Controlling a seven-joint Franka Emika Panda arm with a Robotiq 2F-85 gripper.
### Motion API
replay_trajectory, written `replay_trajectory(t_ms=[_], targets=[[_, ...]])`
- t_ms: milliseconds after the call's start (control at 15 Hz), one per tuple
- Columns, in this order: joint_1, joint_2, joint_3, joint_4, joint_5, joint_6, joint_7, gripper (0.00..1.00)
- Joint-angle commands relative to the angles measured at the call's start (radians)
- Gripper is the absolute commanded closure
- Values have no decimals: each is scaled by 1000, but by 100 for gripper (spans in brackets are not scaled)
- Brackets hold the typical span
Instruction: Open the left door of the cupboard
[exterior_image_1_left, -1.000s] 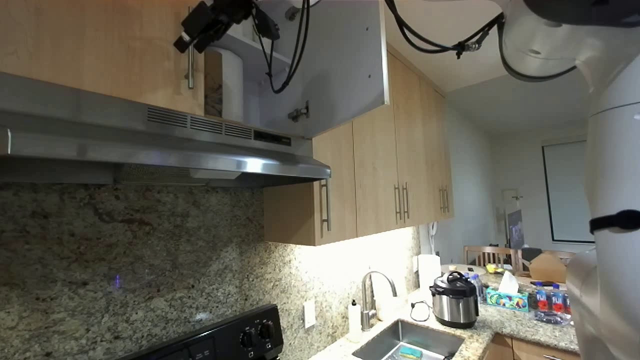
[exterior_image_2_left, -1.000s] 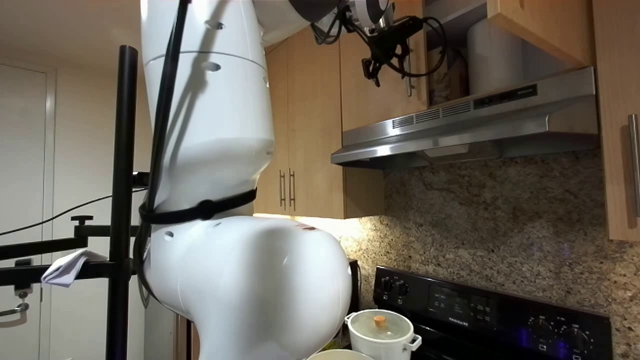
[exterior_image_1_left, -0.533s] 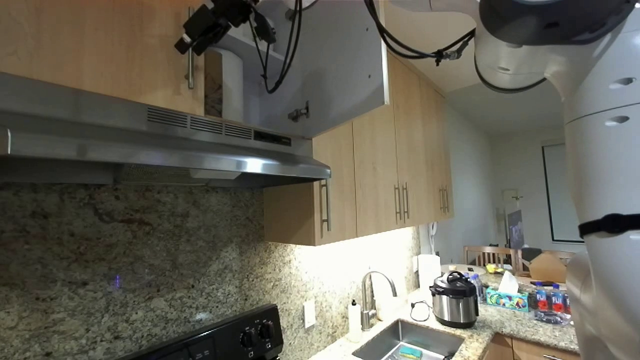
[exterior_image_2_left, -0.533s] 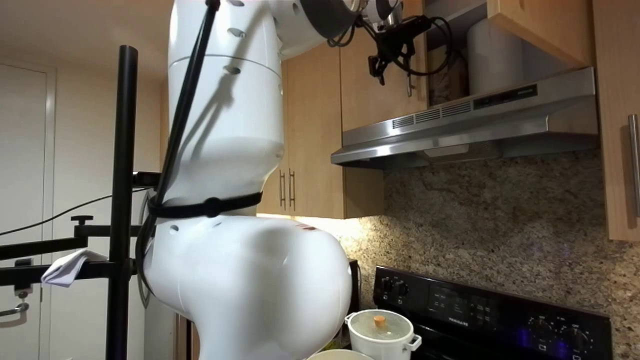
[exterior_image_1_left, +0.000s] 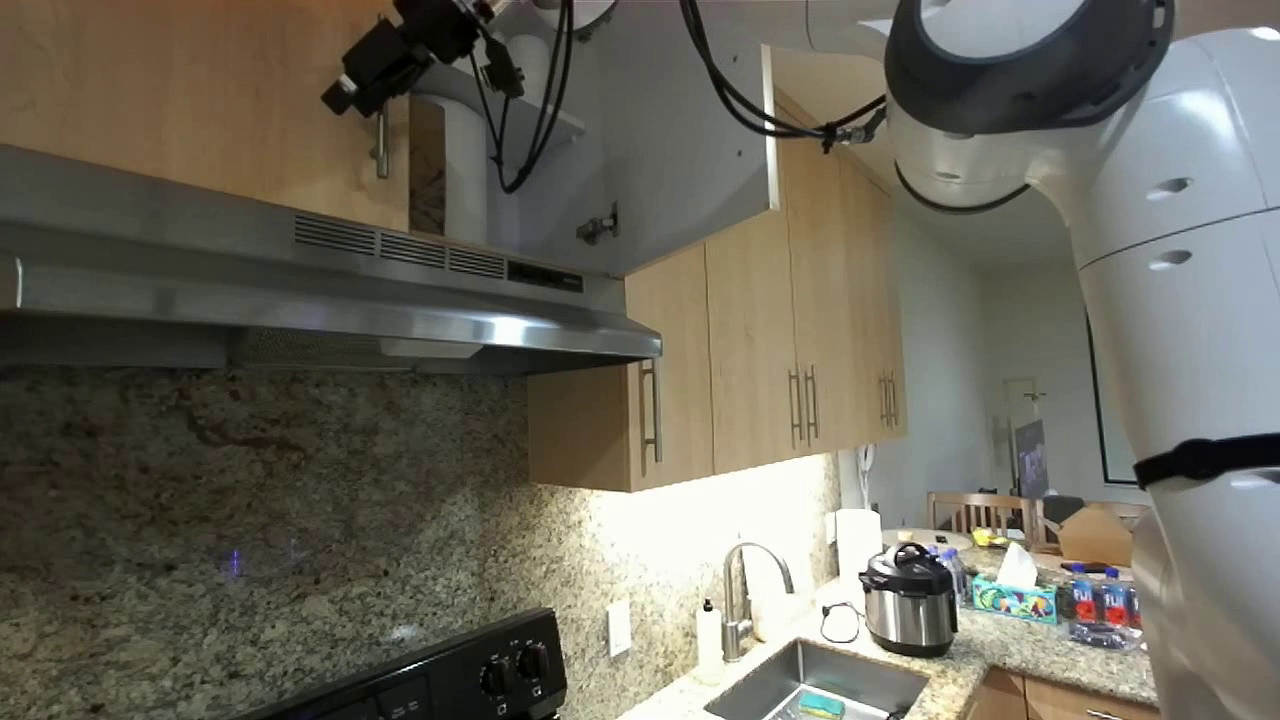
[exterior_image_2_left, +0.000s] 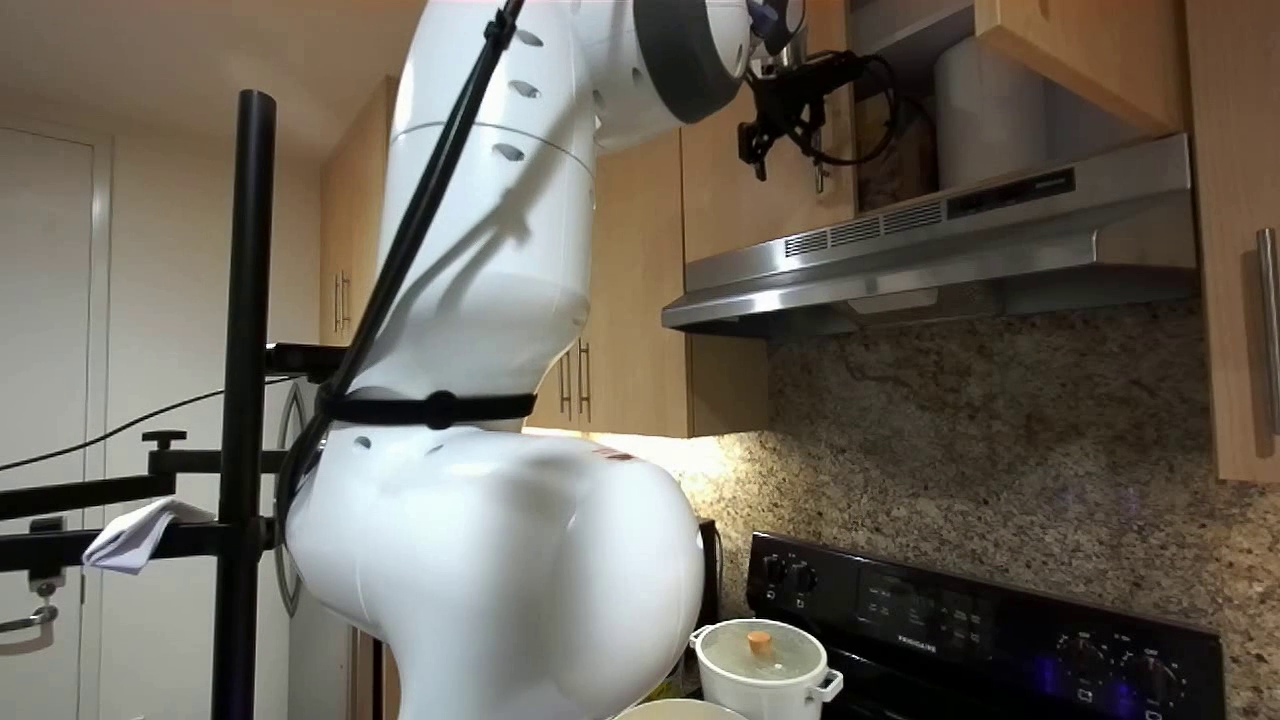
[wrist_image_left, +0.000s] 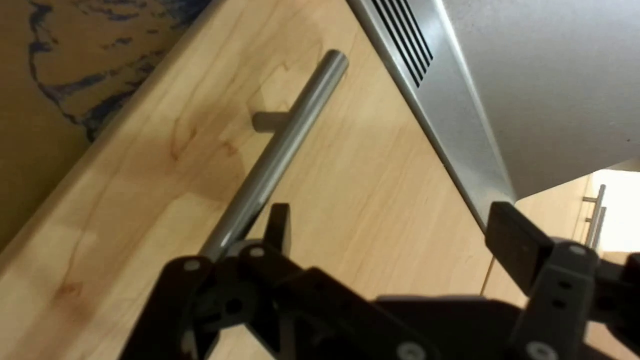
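White cylinder (exterior_image_2_left: 990, 115) inside the cupboard (exterior_image_2_left: 1085, 125).

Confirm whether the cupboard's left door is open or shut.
Shut: in both exterior views the left door lines up with the range hood beneath, while the right door stands swung out.

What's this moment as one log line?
gripper: open, near bar handle, contact unclear; left door: shut; right door: open; task: pending
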Motion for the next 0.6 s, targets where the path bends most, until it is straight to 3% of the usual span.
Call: replay_trajectory(t_ms=[0, 333, 533], targets=[[-2, 47, 14, 76, 56, -63, -65, 0], [-2, 69, 32, 118, 81, -117, -47, 0], [0, 36, 36, 86, 64, -90, -33, 0]])
